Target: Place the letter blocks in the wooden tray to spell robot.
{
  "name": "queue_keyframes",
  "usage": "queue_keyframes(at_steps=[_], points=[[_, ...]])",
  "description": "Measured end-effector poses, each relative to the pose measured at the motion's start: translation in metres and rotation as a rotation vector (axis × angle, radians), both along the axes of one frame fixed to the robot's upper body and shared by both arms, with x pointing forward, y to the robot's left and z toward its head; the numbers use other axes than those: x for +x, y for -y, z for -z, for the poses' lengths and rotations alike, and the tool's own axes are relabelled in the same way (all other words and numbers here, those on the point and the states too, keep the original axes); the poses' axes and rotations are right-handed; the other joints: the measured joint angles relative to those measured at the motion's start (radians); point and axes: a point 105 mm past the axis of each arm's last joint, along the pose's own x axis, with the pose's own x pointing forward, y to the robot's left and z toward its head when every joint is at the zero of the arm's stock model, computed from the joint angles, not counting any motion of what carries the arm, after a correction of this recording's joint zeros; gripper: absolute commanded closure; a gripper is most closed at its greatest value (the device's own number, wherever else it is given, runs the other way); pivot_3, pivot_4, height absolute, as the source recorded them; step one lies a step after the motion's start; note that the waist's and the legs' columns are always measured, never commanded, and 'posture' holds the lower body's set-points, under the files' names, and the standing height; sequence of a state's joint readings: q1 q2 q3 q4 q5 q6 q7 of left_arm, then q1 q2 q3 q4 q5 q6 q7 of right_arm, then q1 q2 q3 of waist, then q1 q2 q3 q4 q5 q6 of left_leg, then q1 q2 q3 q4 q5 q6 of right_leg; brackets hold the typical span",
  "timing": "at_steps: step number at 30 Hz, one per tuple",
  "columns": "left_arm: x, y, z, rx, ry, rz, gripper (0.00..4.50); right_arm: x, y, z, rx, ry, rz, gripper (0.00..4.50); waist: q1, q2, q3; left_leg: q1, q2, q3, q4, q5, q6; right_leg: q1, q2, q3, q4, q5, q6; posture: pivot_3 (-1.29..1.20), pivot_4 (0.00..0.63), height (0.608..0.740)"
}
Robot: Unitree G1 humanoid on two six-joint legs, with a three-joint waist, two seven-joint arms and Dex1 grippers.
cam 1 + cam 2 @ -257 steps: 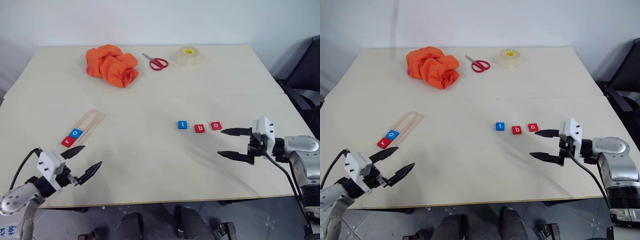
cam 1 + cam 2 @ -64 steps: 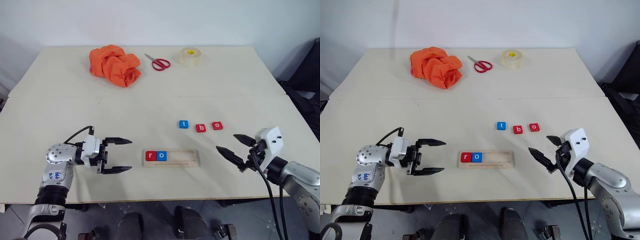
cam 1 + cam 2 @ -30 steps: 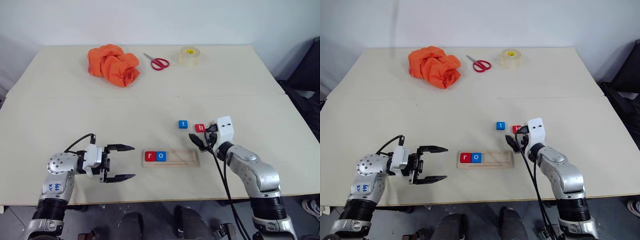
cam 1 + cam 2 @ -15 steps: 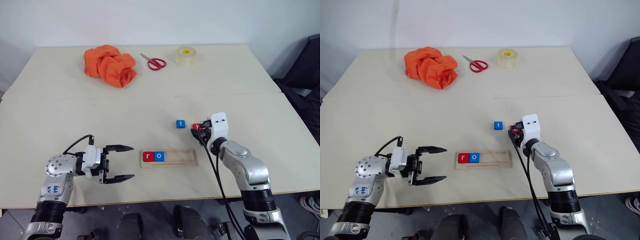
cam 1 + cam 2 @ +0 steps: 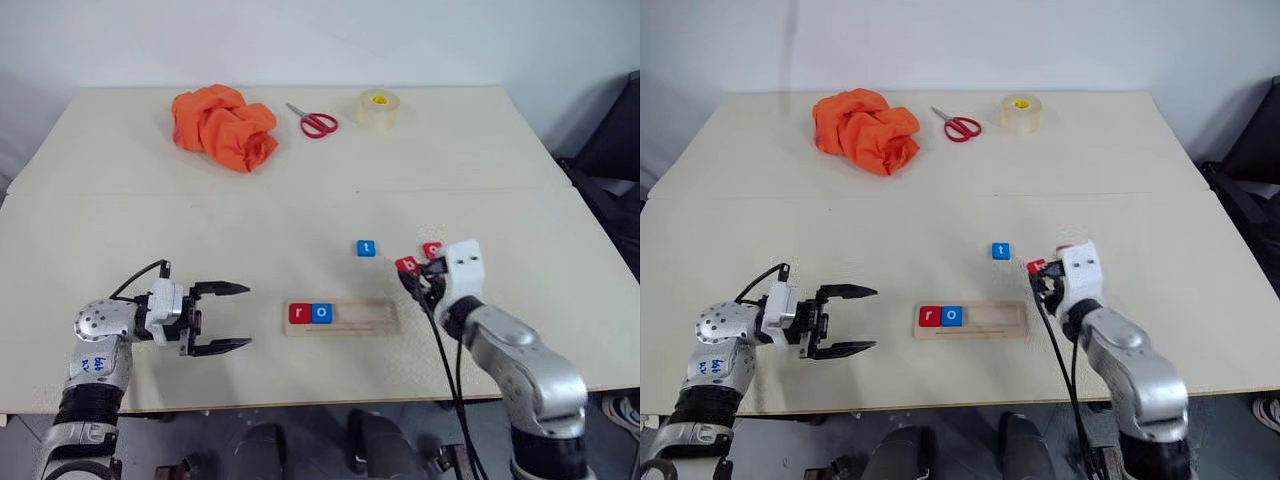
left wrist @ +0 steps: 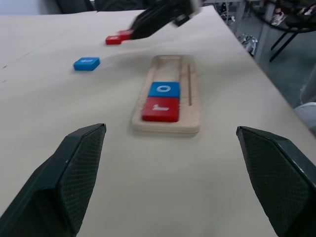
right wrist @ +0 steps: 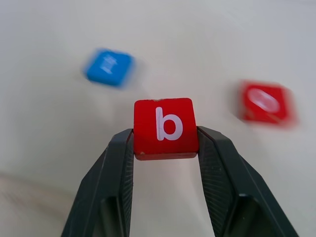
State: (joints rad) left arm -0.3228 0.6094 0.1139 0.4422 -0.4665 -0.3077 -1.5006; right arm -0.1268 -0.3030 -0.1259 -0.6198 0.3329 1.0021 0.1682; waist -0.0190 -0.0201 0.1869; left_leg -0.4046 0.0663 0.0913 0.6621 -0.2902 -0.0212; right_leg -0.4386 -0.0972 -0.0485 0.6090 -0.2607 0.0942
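A pale bench (image 5: pixel 250 220) carries a long wooden tray (image 5: pixel 343 317) lying crosswise near its front edge. Inside the tray, at the end toward the robot's left, a red "r" block (image 5: pixel 299 313) and a blue "o" block (image 5: pixel 322 312) sit side by side, touching; the rest of the groove is bare. Beyond the tray's other end, the right hand (image 7: pixel 165 148) grips a red "b" block (image 7: pixel 165 127) between its two black fingers, lifted off the bench with the letter facing up. A blue "t" block (image 5: pixel 366 248) lies flat on the bench behind the tray, and a red "o" block (image 7: pixel 265 102) lies just beyond the right hand. To the robot's left of the tray, the left hand (image 5: pixel 232 318) hangs level with its fingers spread wide and pointing toward the tray, holding nothing. Far behind the tray, along the bench's back edge, rest a crumpled orange cloth (image 5: pixel 224 127), red-handled scissors (image 5: pixel 313 121) and a roll of clear tape (image 5: pixel 378 108).
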Motion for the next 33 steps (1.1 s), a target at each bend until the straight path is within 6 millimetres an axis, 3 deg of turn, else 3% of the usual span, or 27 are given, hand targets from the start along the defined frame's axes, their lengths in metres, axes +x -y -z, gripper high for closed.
queue_keyframes(at_steps=[6, 11, 20, 29, 33], points=[[0.008, 0.005, -0.004, -0.008, 0.021, 0.01, 0.0, -0.027, 0.009, 0.014, 0.008, -0.081, 0.097, 3.05, -0.008, 0.0, 0.0, 0.0, 0.001, -0.001, 0.0, 0.0, 0.0, -0.001, 0.001, 0.0, 0.002, 0.0, 0.0, 0.0, 0.15, 0.74], [0.009, 0.009, -0.003, -0.009, 0.026, 0.025, 0.0, -0.034, 0.01, 0.021, 0.019, -0.122, 0.14, 3.05, -0.008, 0.0, 0.0, 0.0, 0.0, 0.0, 0.0, 0.0, 0.0, -0.001, 0.001, 0.0, 0.002, 0.0, 0.0, 0.0, 0.15, 0.74], [0.009, 0.01, -0.003, -0.009, 0.022, 0.026, 0.0, -0.037, 0.01, 0.017, -0.009, -0.111, 0.11, 0.02, -0.008, 0.0, 0.0, 0.0, 0.0, 0.0, 0.0, 0.0, 0.0, -0.001, 0.001, 0.0, 0.001, 0.0, 0.0, 0.0, 0.15, 0.74], [0.006, 0.011, 0.0, -0.01, 0.019, 0.032, 0.0, -0.046, 0.012, -0.006, -0.262, -0.091, -0.274, 0.02, -0.008, -0.001, 0.0, 0.0, 0.0, 0.0, 0.0, 0.0, 0.0, -0.001, 0.001, 0.001, 0.001, 0.0, 0.0, 0.0, 0.15, 0.74], [0.0, 0.013, 0.003, -0.014, 0.015, 0.041, 0.0, -0.033, 0.033, -0.01, -0.408, -0.121, -0.422, 0.02, -0.008, -0.001, 0.0, 0.001, 0.0, 0.0, 0.001, 0.0, 0.001, 0.001, 0.001, 0.001, -0.001, 0.001, 0.001, 0.0, 0.15, 0.74]])
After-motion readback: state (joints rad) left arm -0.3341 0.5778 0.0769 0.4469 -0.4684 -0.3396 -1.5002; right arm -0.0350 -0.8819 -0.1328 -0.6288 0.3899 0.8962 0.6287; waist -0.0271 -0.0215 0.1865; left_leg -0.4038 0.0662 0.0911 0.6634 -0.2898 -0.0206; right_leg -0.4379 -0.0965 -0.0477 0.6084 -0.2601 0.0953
